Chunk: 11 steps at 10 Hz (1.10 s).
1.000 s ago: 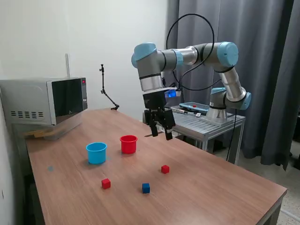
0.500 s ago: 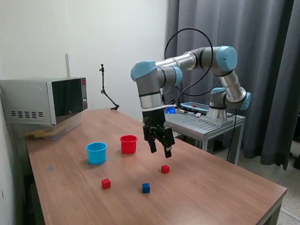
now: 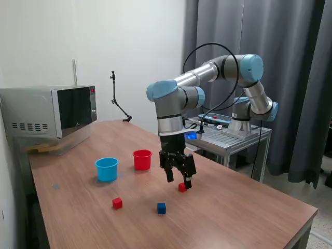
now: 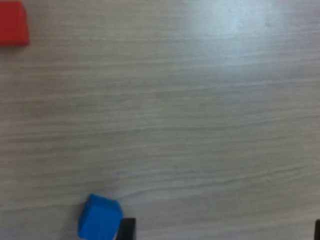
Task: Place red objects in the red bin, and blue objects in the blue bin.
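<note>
- My gripper [image 3: 177,180] hangs low over the wooden table [image 3: 238,207], its fingers spread wide with nothing between them.
- One red cube [image 3: 182,187] sits just beside my fingertips, partly hidden behind them in the exterior view.
- The other red cube [image 3: 117,203] lies toward that view's left, well in from the table's edges.
- A blue cube [image 3: 161,208] rests between the two red ones, nearer the camera; the wrist view shows it close to one of my fingertips [image 4: 128,227].
- I see only this one blue cube.
- The red cup [image 3: 142,159] and the light-blue cup [image 3: 106,169] stand upright farther back, the blue one to the exterior view's left, apart from each other.
</note>
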Motion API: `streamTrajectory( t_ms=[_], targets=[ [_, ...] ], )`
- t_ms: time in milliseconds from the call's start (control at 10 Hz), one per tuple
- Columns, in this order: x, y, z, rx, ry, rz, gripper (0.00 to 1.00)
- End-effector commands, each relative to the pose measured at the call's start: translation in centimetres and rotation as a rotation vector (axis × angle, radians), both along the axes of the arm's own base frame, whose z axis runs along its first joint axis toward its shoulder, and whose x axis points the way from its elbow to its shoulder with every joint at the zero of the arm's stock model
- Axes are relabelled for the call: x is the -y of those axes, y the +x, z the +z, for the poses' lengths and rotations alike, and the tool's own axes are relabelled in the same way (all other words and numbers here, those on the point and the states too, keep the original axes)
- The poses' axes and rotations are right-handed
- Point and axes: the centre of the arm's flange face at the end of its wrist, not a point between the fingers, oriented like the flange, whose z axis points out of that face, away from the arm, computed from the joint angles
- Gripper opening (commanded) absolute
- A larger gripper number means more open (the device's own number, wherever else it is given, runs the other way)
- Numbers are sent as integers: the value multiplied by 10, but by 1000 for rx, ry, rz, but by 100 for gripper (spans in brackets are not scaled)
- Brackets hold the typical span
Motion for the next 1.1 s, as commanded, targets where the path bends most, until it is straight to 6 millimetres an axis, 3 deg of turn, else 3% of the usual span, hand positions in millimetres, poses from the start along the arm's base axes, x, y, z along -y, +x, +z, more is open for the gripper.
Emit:
streamTrajectory(
  t_ms=[0, 1000],
  targets=[
    [8, -1, -18, -8, 1, 9, 100],
    [-15, 4, -42, 13, 227, -160, 100]
  ],
)
